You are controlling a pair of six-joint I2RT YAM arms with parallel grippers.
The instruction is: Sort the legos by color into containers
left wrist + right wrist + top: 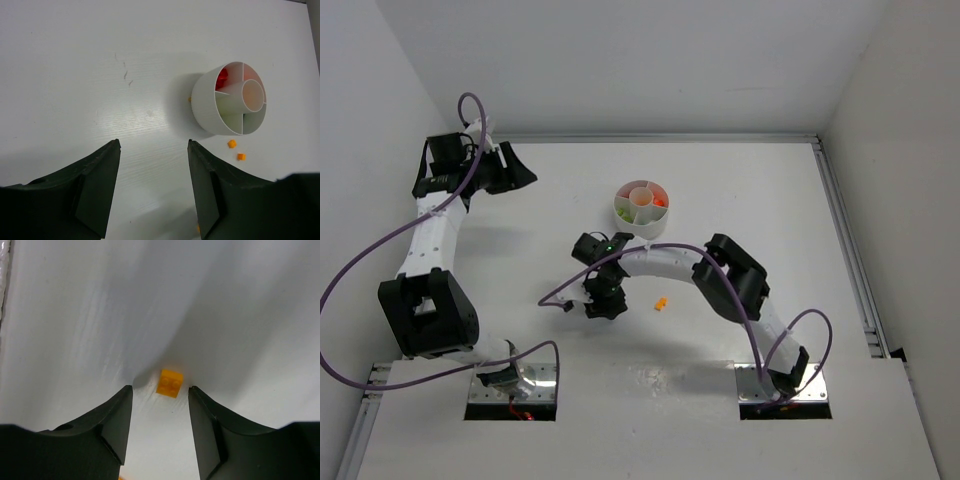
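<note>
My left arm (428, 235) is folded upright and leans away on its own side. My left gripper (154, 145) has its jaws parted, with nothing between them. My right arm (670, 262) bends at the elbow and reaches leftward. My right gripper (160, 389) points down at a slant, jaws apart, gripping nothing.

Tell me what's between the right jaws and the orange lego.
Only bare table, in the right wrist view; the orange lego sits at the jaws' mouth, untouched.
</note>
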